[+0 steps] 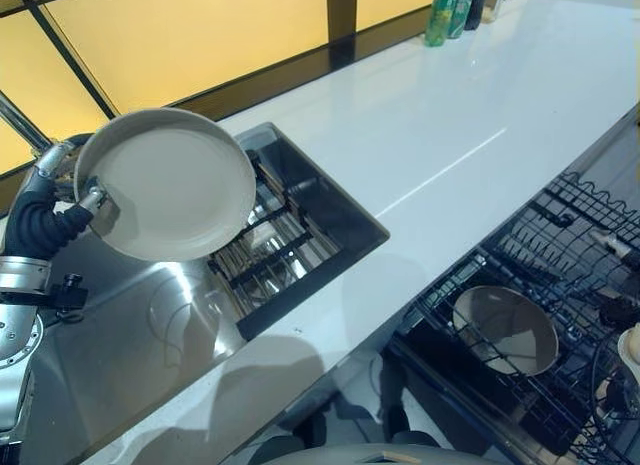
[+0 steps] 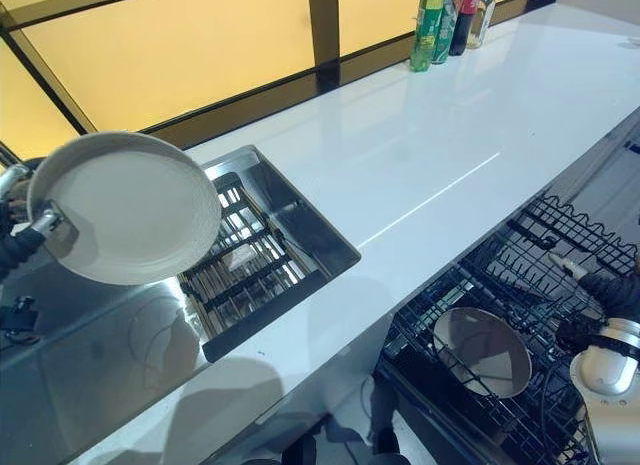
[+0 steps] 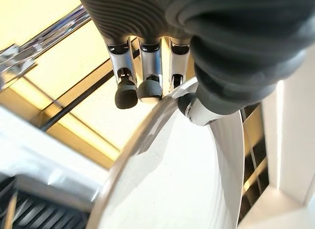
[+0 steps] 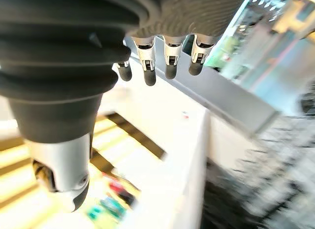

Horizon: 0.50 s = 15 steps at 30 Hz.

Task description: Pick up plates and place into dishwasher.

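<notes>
So far one bowl is seen in the rack, while a plate is pinched by the left hand over the sink and the right hand is held loose and empty.

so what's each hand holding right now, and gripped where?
Left hand pinches the grey plate at its rim, held above the sink. Right hand holds nothing, fingers relaxed.

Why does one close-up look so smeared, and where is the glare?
Right wrist view: the right hand is crisp, the dishwasher rack behind it smeared. Left eye view: the white counter shines with glare, and shadow darkens its near edge.
</notes>
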Motion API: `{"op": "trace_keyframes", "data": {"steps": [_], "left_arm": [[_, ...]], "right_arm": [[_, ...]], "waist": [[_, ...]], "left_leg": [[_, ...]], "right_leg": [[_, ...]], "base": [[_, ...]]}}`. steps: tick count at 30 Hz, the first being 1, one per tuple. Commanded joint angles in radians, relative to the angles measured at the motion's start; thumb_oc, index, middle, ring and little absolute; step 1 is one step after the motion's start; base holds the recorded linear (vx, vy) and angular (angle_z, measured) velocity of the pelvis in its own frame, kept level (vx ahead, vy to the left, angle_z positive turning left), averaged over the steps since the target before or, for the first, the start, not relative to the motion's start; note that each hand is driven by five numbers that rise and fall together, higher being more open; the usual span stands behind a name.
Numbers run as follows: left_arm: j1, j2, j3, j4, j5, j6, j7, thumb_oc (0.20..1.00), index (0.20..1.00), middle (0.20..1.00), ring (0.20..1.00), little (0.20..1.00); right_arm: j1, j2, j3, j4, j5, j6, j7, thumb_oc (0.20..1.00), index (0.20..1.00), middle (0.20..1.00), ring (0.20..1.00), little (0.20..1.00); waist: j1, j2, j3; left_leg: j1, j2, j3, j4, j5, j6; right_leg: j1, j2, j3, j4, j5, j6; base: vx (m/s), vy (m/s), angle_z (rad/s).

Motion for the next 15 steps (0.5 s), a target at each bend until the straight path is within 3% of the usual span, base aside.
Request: {"op": "trace_keyframes", "data": {"steps": [1,6,9,15], "left_arm": [[-0.061,0.023,0.025,-0.001,-0.001,-0.052,0.050,0.200,0.200,0.200,0.200,0.200],[-0.116,0.019,-0.041,-0.015,0.002,-0.036,0.056,0.200,0.200,0.200,0.200,0.200],[-0.169,0.009,-0.101,-0.018,0.014,-0.042,0.066,0.200,0.200,0.200,0.200,0.200],[-0.318,-0.032,-0.271,-0.014,0.037,-0.050,0.071,0.200,0.200,0.200,0.200,0.200]], "right_arm": [[-0.079,-0.048,-0.019,-0.096,0.012,-0.123,0.005,1.000,1.000,1.000,1.000,1.000],[-0.171,-0.073,0.082,-0.198,0.101,-0.238,0.168,1.000,1.000,1.000,1.000,1.000],[-0.247,-0.055,0.188,-0.229,0.202,-0.269,0.306,1.000,1.000,1.000,1.000,1.000],[-0.449,0.020,0.437,-0.238,0.264,-0.194,0.449,1.000,1.000,1.000,1.000,1.000]], "waist": [[0.031,-0.021,-0.028],[0.042,-0.026,-0.044],[0.052,-0.029,-0.053],[0.070,-0.036,-0.071]], "left_leg": [[-0.006,-0.035,-0.055,0.027,-0.016,0.042],[0.001,-0.035,-0.060,0.028,-0.018,0.041],[0.003,-0.038,-0.064,0.028,-0.018,0.040],[0.013,-0.043,-0.080,0.021,-0.010,0.043]], "right_leg": [[-0.036,0.041,0.004,0.080,-0.014,-0.006],[-0.027,0.040,-0.001,0.077,-0.015,-0.006],[-0.020,0.037,-0.006,0.073,-0.012,-0.006],[-0.003,0.033,-0.020,0.067,-0.008,-0.009]], "base": [[0.00,0.000,0.00],[0.00,0.000,0.00],[0.00,0.000,0.00],[0.00,-0.005,0.07]]}}
